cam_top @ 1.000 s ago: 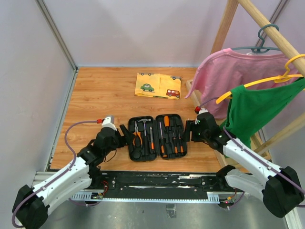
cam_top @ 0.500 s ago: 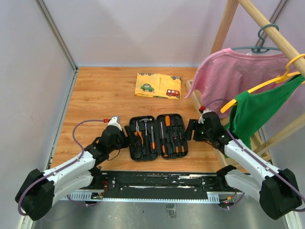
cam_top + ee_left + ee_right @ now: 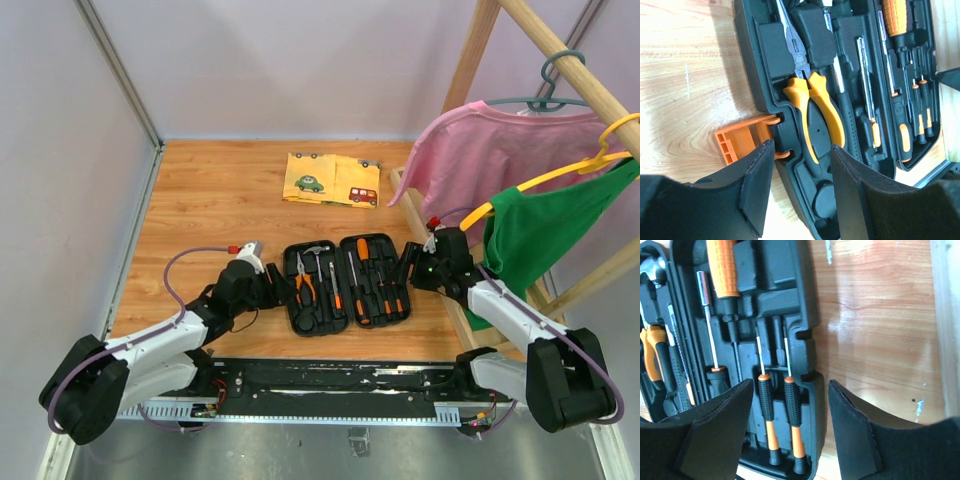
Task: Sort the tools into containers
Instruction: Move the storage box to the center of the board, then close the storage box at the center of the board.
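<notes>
1. Your black clamshell tool case (image 3: 322, 318) lies open and flat on the wooden worktop (image 3: 210, 210). It sits near the front edge between your 2 arms, turned slightly askew.
2. In its left half, the orange-handled pliers (image 3: 826, 107) sit in their moulded slot with the jaws pointing away from you. The claw hammer (image 3: 654, 266) lies just beside them, toward the hinge.
3. In the right half, the large orange-handled screwdriver (image 3: 724, 267) lies in a slot near the hinge. 2 small screwdrivers with black-and-orange handles (image 3: 765, 405) (image 3: 792, 410) lie side by side near the outer rim, shafts pointing away from you.
4. Your left claw (image 3: 801, 150) is low at the case's left rim, jaws about half-wide. 1 finger (image 3: 757, 185) is outside the rim, by the orange latch (image 3: 737, 142), which sticks out over the worktop. The other finger is over the pliers' handles. You cannot tell whether either pad presses on the case.
5. Your right claw (image 3: 790, 385) is at the case's right rim, jaws fairly wide and straddling it. 1 finger (image 3: 722, 430) is over the slots and the other is over bare worktop, with both small screwdrivers in the gap.
6. The yellow cloth printed with cars (image 3: 332, 178) lies farther back, well apart from the case.
</notes>
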